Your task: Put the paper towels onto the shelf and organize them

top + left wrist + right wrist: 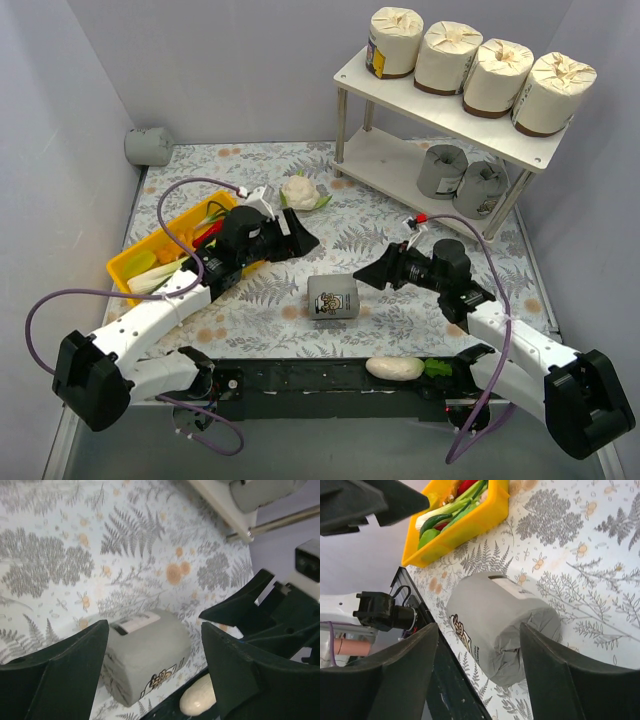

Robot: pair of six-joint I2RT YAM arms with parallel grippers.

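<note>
Step in hand: the right claw (479,627) is lining up on the grey wrapped paper-towel roll (332,297), which is lying on its side in the middle of the fern-print surface (380,220). I am judging this to be the approach before a grasp.
Right claw state: gaping wide and gripping nothing, with one finger showing to each side of the roll and neither touching it.
Left claw state: the left claw (155,626) is also gaping wide and empty, hovering near the same roll and pointing at it.
Shelf: the two-tier pale wooden rack (385,160) is standing at the far right. Four cream brown-banded rolls (448,57) are filling the top board, and two grey rolls (442,170) are sitting on the lower one, with bare board to their left.
Left to place: this roll, plus a grey roll (148,146) lying in the far left corner.
Next move: likely calling for closing on the roll, lifting it, and sliding it in under the top board.
In the way: the metal legs and the grey pair are crowding that entry, and the two claws are risking a bump.
Others: a yellow plastic tray of vegetables (120,270), a white cauliflower (300,192) and a long white radish (394,368) are all lying off that path.
</note>
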